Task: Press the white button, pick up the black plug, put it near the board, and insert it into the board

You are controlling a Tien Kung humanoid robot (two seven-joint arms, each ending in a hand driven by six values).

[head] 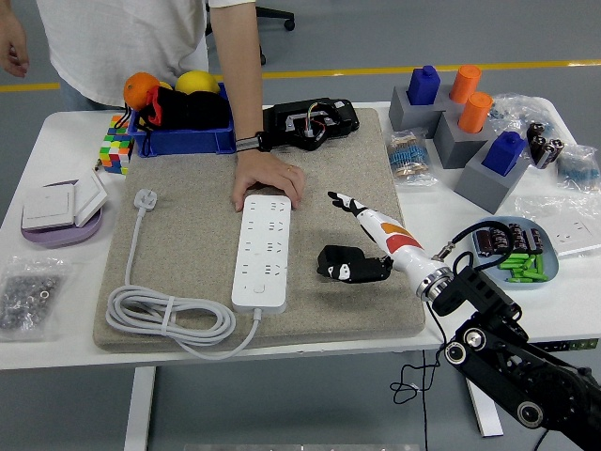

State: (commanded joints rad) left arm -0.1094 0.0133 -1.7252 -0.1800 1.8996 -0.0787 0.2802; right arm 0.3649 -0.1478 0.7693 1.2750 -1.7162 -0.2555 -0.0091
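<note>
Grey felt covers the bench (38,310); a person's hand (268,178) pins the white power strip (263,249) so it cannot slide. Beside it, the right hand (362,244) hovers with fingers open, seemingly empty. A black plug shows by the thumb.

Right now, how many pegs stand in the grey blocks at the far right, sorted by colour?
Blue pegs: 2
Orange pegs: 2
Total: 4
</note>
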